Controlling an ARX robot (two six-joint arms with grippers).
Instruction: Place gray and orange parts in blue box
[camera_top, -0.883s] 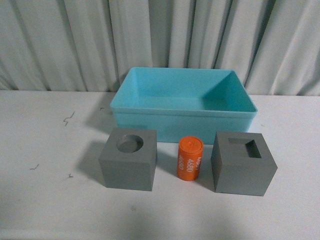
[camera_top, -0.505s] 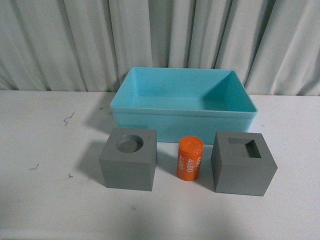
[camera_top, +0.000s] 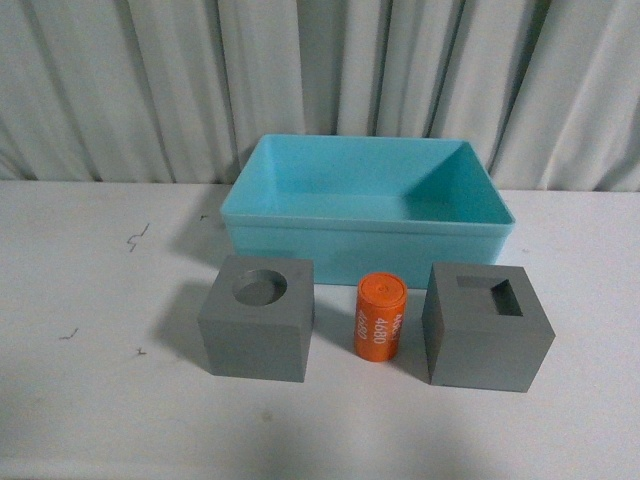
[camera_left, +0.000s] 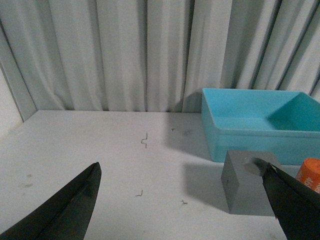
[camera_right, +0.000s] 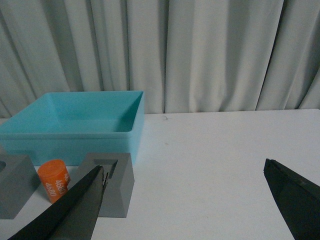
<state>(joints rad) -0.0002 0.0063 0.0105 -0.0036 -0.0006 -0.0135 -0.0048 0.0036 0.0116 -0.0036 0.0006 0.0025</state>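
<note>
**Both jaws wide apart, nothing gripped**

Spread fully on left gripper (camera_left: 179, 166) and on right gripper (camera_right: 183, 165). Nothing held by either. No arm visible in front view.

**Location of task items (front view)**
- 3 parts on white table (camera_top: 90, 300), in 1 row just in front of blue box (camera_top: 368, 222), none inside.
- Gray cube with round recess (camera_top: 255, 335) at left.
- Orange cylinder (camera_top: 379, 322) upright in the middle, printed "4680".
- Gray cube with square recess (camera_top: 487, 340) at right.
- Narrow gaps on either side of the cylinder, with no contact apparent.
- Box empty, set close to the curtain (camera_top: 150, 80) behind.

**Judged progress**
0 of 3 parts placed. First reach not yet begun.

**Likely faults and causes**
1. Toppling or rolling of the cylinder, caused by a finger brushing it during approach to either cube through the narrow gaps.
2. Slip or twist of a cube in the grip, caused by an off-centre hold on its smooth flat faces.
3. Snagging on the front rim of the box, caused by too low a carry over the wall.
4. Collision between the 2 arms, caused by both reaching toward the middle at once.

**Comparison with the 2 earlier front views**
No difference found. Box, both cubes and cylinder in the same places, with the same orientation.
</note>
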